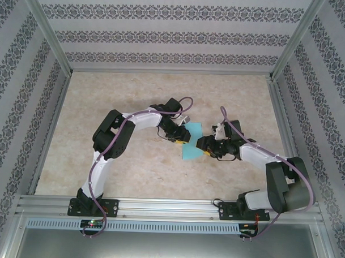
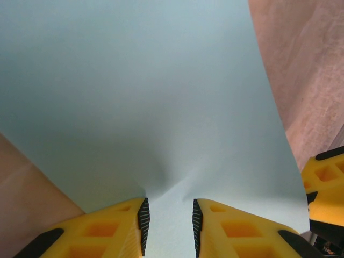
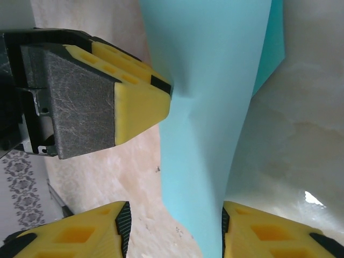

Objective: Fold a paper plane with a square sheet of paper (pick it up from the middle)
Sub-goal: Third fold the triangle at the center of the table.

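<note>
1. Currently the square sheet of paper (image 1: 190,153) is near the centre of the desk (image 1: 236,103) in the top view, a touch toward 3 o'clock. It is pale turquoise.
2. From the sheet's 9 o'clock comes the left gripper (image 1: 179,138), and from its 3 o'clock the right gripper (image 1: 201,145). The tips face each other, close together, with the sheet between them.
3. Left wrist view: the sheet covers most of the picture and runs up to 12 o'clock from the yellow fingers (image 2: 126,228) at 6 o'clock. Paper sits in the gap between the two black ribbed pads, with a small pucker just past the tips. The pads stand apart, so the left gripper is not grasping the sheet.
4. Right wrist view: the sheet is off the desk, standing as a curved strip from 6 to 12 o'clock. One left finger (image 3: 141,105) at 10 o'clock has its tip on the sheet's face, and there is a dent there.
5. The right gripper is released. Its fingers at 7 and 5 o'clock are spread, with the sheet passing between. The 5 o'clock pad is at the sheet's edge, contact cannot be told. The 7 o'clock pad is clearly apart from it.
6. Left wrist view, 4 o'clock: a yellow finger of the right gripper sits just beside the sheet's edge.
7. The desk is beige and marbled, with patterned walls (image 1: 164,38) around it.
</note>
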Available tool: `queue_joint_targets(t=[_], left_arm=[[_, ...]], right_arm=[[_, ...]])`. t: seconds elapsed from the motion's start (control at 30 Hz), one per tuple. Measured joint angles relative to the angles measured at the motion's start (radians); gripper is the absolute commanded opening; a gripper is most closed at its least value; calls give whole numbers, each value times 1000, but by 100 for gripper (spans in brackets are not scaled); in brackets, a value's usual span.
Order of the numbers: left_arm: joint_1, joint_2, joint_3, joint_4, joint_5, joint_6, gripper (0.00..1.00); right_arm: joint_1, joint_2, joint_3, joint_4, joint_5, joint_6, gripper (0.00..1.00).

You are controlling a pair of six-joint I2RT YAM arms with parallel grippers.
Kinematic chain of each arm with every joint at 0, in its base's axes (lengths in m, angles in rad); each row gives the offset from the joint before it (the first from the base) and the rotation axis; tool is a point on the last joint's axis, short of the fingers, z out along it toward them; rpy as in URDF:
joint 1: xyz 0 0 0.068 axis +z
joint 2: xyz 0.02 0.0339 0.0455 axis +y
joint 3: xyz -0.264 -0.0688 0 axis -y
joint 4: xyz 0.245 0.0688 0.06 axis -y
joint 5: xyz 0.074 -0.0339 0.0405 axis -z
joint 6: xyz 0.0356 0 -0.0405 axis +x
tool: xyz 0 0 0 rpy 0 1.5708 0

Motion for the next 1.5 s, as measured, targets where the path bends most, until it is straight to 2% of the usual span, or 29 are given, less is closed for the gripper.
queue_joint_targets(t=[0.27,0.5,0.73,0.97,1.1,1.37,1.5], left_arm=[[0,0,0,0,3,0,33],[0,0,0,0,3,0,33],[0,0,0,0,4,0,33],[2,0,0,0,7,0,33],[2,0,0,0,8,0,33],[2,1,0,0,11,0,33],[2,1,0,0,11,0,33]], right_arm=[[-3,26,-9,86,-55,56,21],[-3,78,-10,155,-87,98,13],[-3,128,-10,222,-101,145,13],[-2,143,-10,235,-106,164,23],[-3,90,-10,185,-105,155,26],[-3,-11,-32,92,-99,129,25],[-3,-25,-34,59,-98,122,20]])
